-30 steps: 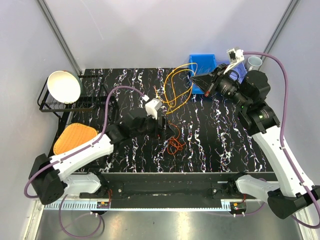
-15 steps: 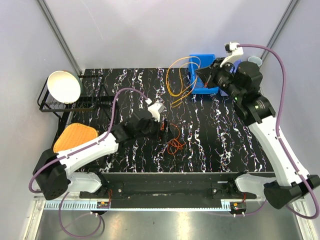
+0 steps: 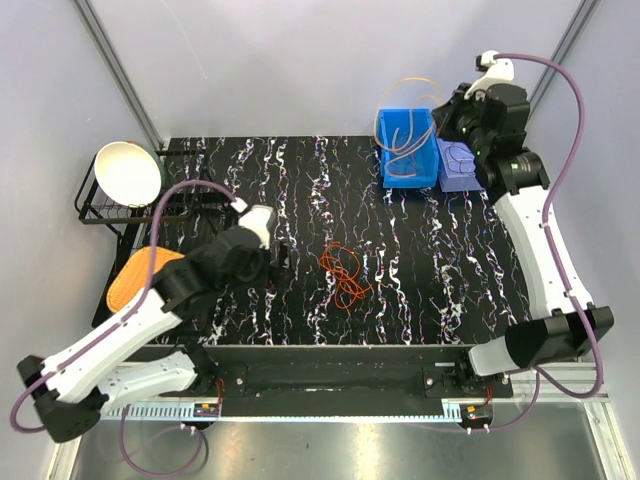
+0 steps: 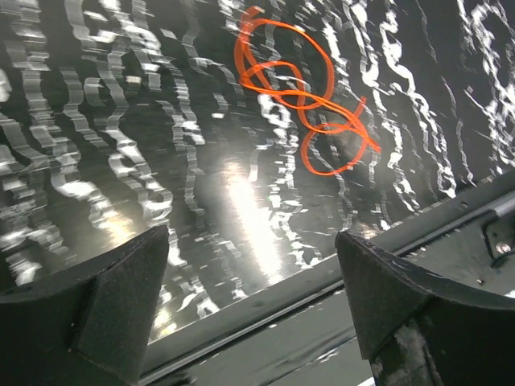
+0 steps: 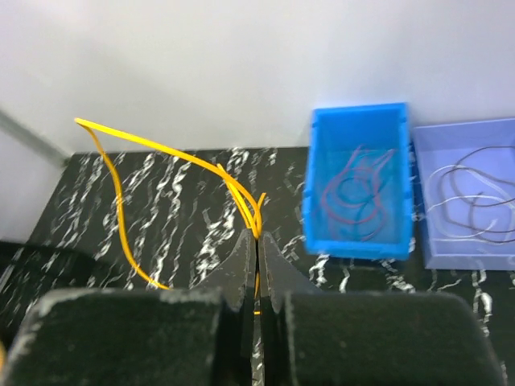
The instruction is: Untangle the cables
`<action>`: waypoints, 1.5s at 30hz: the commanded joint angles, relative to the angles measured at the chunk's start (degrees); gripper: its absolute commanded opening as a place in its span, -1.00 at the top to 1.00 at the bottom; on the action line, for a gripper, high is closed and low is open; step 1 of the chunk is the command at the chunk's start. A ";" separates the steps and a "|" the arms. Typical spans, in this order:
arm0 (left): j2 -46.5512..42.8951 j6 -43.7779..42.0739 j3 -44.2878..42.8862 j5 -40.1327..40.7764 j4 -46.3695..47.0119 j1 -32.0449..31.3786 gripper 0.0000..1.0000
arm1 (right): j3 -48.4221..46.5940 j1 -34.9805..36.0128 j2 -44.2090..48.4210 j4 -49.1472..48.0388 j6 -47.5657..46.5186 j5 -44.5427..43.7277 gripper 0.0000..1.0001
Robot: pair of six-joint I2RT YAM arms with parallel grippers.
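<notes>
Two separate lots of wire show from overhead: a looped orange-red cable (image 3: 343, 272) lies in a loose knot near the middle of the black white-veined tabletop (image 3: 250, 170), and a thin yellow-orange cable (image 3: 408, 83) hangs in wide loops from the raised right hand (image 3: 447, 112), right over the blue plastic bin (image 3: 407, 150) at the far edge, with a pale lavender tray (image 3: 458, 165) just beside it. The left hand (image 3: 283, 258) sits low, near the orange-red cable but apart from it. From the left wrist, that hand (image 4: 251, 241) is spread wide with nothing between its fingers (image 4: 121, 297), and the orange-red cable (image 4: 298, 92) lies ahead of it in overlapping rings flat on the glossy surface. From the right wrist, the right hand (image 5: 256, 233) is pinched tight on the yellow-orange cable (image 5: 117, 185), which springs up and away in a stiff arc; beyond it the blue bin (image 5: 310, 177) holds a coiled dark red wire (image 5: 354, 193) and the lavender tray (image 5: 459, 137) holds dark thin wires (image 5: 471, 201). These strands look feather-light and springy, liable to slip or snag, so I would pinch the orange-red one at an outer loop, not at the crossings.
</notes>
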State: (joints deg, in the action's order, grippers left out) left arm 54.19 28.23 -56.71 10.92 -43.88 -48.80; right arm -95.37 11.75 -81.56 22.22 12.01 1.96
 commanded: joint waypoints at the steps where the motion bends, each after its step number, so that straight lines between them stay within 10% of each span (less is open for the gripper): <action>1: -5.41 -1.86 -3.67 9.11 -9.73 0.02 -0.83 | -6.31 -3.91 -3.94 -0.42 -1.99 -3.52 1.00; 16: -12.80 -3.89 -0.69 22.12 -11.85 0.37 -0.97 | -25.03 -12.96 -21.88 2.56 -2.61 -5.91 1.00; 45: -14.12 -6.69 4.77 20.37 -4.82 2.21 -0.97 | -44.73 -20.19 -53.43 5.03 -4.19 -13.82 1.00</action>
State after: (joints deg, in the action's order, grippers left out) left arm 39.97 22.37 -51.94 31.24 -51.72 -47.00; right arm -137.27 -8.27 -133.25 27.68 7.92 -9.93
